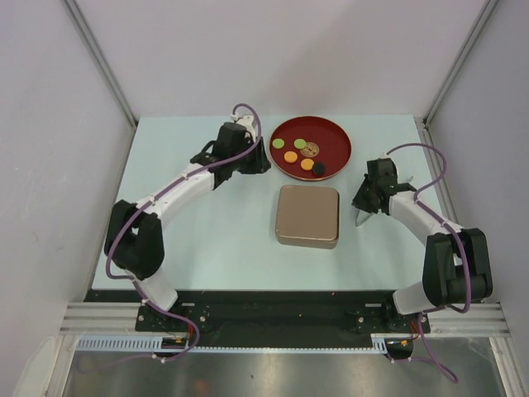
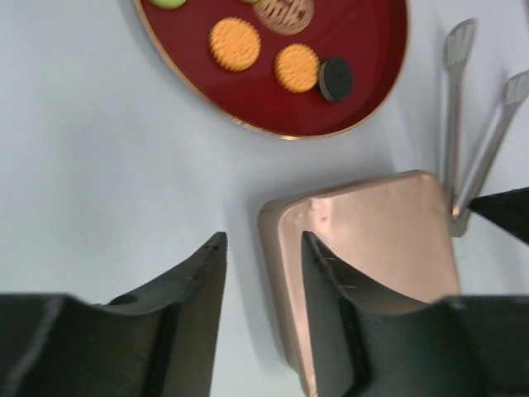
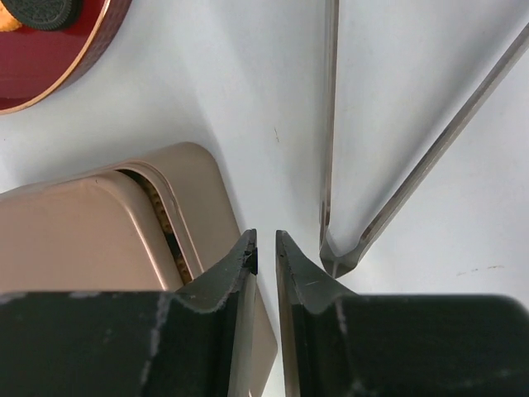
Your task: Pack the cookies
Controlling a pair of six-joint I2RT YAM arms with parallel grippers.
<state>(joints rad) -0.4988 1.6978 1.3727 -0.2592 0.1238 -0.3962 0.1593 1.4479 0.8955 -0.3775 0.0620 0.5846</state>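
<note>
Five small flat round cookies are counted on the dark-red round plate (two green, two orange, one black), with one copper-coloured rounded-square tin and one pair of metal tongs on the pale worktop; left gripper is seen half-parted, right gripper barely parted, nothing held.

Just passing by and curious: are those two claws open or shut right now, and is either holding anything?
Left gripper: open, holding nothing.
Right gripper: barely open, holding nothing; tongs lie beside it.
</note>
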